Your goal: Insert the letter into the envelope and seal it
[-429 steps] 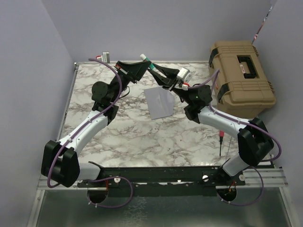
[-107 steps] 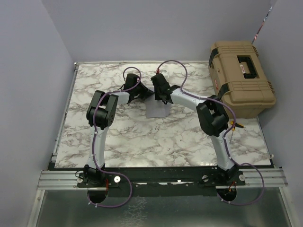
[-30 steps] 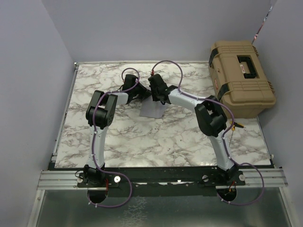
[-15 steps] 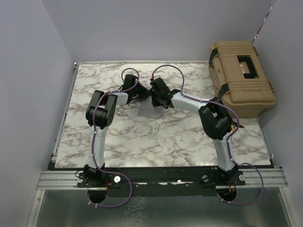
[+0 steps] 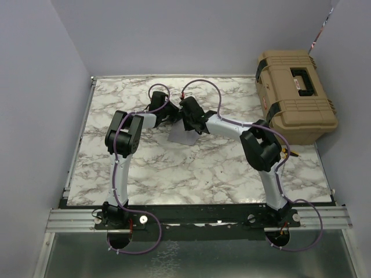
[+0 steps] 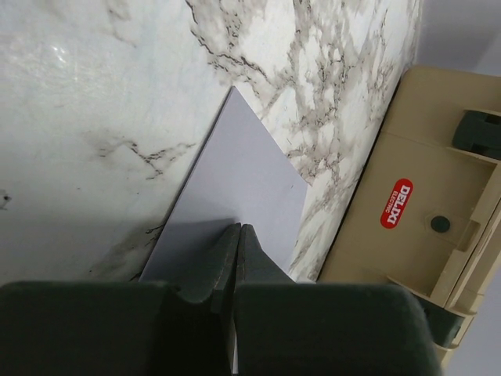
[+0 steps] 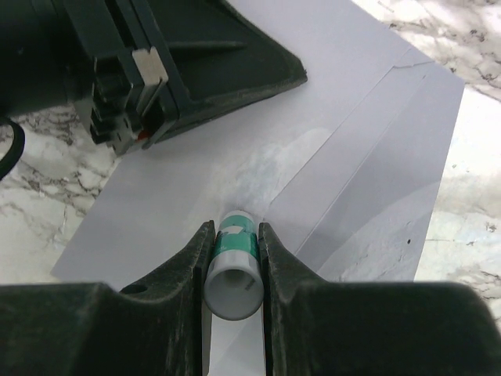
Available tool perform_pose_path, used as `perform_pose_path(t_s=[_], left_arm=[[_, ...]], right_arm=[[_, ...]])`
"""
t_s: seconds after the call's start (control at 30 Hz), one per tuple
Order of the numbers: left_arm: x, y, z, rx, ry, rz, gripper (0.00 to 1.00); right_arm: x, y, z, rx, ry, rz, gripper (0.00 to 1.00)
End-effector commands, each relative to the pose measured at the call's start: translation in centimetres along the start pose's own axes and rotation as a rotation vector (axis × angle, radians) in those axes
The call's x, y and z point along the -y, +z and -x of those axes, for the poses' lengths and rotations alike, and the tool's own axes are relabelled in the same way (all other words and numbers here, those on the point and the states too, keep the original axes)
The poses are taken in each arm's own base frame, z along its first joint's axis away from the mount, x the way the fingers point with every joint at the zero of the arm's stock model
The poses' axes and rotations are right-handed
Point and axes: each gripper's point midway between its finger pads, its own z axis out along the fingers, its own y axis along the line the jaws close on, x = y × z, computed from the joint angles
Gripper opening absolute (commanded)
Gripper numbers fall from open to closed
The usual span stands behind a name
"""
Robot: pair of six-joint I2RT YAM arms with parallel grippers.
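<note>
One envelope (image 5: 184, 138) lies flat on the tabletop (image 5: 174, 174), in the far half, roughly midway between the left and right edges. Both tools are on it.

The left tool (image 6: 239, 227) has its fingers pressed together with nothing between them; the tips come down on the far part of the envelope, close to one edge. The right tool (image 7: 233, 229) is clamped on one glue stick (image 7: 235, 270) - a white tube with a green band. The stick's far end sits at a diagonal fold line on the envelope, just beside the left tool. There is a faint bluish smear on the paper right ahead of the stick.

Count: one envelope, one glue stick, two tools, one case.

Containers - the envelope's contents can't be seen from any view. The tan case (image 5: 295, 95) sits on the far right corner of the tabletop, lid down, with a red label on its side. It is well apart from the envelope.
</note>
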Motion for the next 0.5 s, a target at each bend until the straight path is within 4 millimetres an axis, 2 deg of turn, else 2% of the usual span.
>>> perform_pose_path(t_s=[0.0,0.17,0.27,0.37,0.47], left_arm=[[-14.8,-0.1,-3.4,-0.086,-0.104,0.407,0.0],[-14.8,0.1,-3.6,-0.114,-0.102,0.393,0.0],[-14.4,0.2,-3.5,-0.119,-0.093,0.38,0.0],[-13.8,0.3,-3.4,-0.127,-0.082,0.363,0.0],[-12.8,0.3,-3.1,-0.131,-0.06,0.339,0.0]], right_arm=[[3.1,2.6,-3.5,-0.083,0.004,-0.146,0.0],[4.8,3.9,-2.8,-0.079,0.035,-0.176,0.0],[5.3,3.8,-1.8,-0.065,0.057,-0.175,0.0],[4.3,2.8,0.4,-0.016,0.06,-0.11,0.0],[3.4,0.5,3.7,0.044,0.09,-0.033,0.0]])
